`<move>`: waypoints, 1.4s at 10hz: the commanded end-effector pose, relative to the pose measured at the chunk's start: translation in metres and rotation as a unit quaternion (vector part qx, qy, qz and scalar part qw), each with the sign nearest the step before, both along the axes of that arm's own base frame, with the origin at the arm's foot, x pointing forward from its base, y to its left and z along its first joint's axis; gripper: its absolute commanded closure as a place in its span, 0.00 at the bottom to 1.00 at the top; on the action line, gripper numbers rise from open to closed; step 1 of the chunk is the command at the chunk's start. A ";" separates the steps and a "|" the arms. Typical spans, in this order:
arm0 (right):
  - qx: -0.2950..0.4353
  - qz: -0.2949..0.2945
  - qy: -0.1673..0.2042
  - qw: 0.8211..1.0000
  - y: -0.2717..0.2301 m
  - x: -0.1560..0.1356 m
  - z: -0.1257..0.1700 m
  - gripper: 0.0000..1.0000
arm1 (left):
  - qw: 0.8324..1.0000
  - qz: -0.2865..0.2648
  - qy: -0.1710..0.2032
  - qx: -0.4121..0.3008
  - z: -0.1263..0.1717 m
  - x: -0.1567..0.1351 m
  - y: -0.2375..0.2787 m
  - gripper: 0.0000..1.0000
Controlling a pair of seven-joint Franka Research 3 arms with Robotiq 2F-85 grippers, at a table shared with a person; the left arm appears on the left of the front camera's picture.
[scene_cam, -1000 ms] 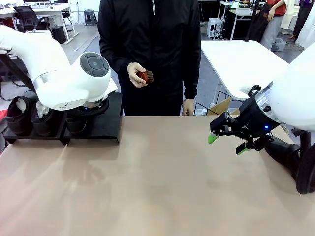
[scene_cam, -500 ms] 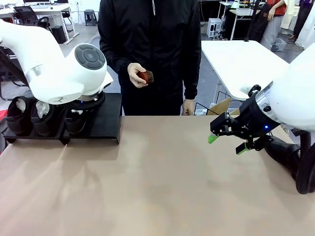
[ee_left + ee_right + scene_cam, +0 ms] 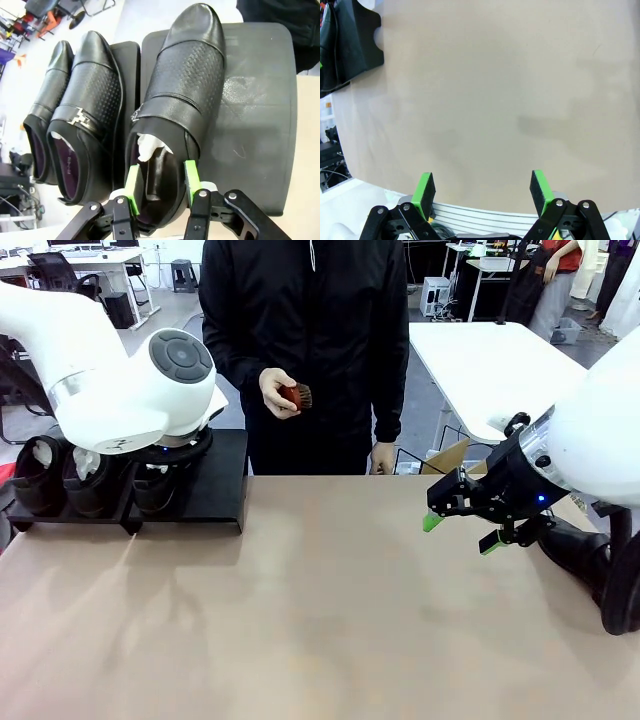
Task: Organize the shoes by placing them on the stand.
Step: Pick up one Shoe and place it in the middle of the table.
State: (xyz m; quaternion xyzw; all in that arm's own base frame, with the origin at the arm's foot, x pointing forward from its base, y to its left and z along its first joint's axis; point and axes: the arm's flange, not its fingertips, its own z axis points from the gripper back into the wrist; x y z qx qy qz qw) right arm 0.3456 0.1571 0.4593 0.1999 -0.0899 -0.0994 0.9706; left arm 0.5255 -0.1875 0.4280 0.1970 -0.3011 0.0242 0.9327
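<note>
The left gripper [image 3: 160,182] hangs over the third dress shoe [image 3: 175,105] on the stand [image 3: 260,115], jaws parted astride its heel (apparently just released), two shoes [image 3: 85,115] alongside, while the right gripper [image 3: 482,192] waits wide open above the bare desk [image 3: 495,90].

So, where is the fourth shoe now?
In the front view the fourth shoe lies at the table's right edge, just behind the right end effector, apart from the stand.
</note>
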 end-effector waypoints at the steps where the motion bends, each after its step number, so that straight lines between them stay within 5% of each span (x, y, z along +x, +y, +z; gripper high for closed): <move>1: 0.002 0.003 -0.002 1.000 0.000 0.000 0.001 0.00 | 1.000 -0.006 -0.001 0.005 0.005 0.004 0.000 0.53; 4: 0.002 0.003 -0.002 1.000 0.000 0.000 0.001 0.00 | 1.000 -0.003 0.000 0.001 0.002 0.002 -0.001 0.53; 5: 0.002 0.003 -0.002 1.000 0.000 0.000 0.001 0.00 | 0.999 -0.012 -0.007 -0.040 0.022 -0.016 -0.038 0.53; 9: 0.002 0.003 -0.002 1.000 0.000 0.000 0.001 0.00 | 0.979 -0.005 0.121 -0.167 0.052 -0.081 -0.100 0.53; 12: -0.087 0.036 -0.005 0.996 -0.024 0.007 -0.011 0.00 | 0.973 0.034 0.111 -0.199 0.049 -0.082 -0.087 0.53; 14: -0.108 0.066 -0.001 0.992 -0.069 0.010 -0.001 0.00 | 0.976 0.005 0.118 -0.184 0.050 -0.090 -0.119 0.53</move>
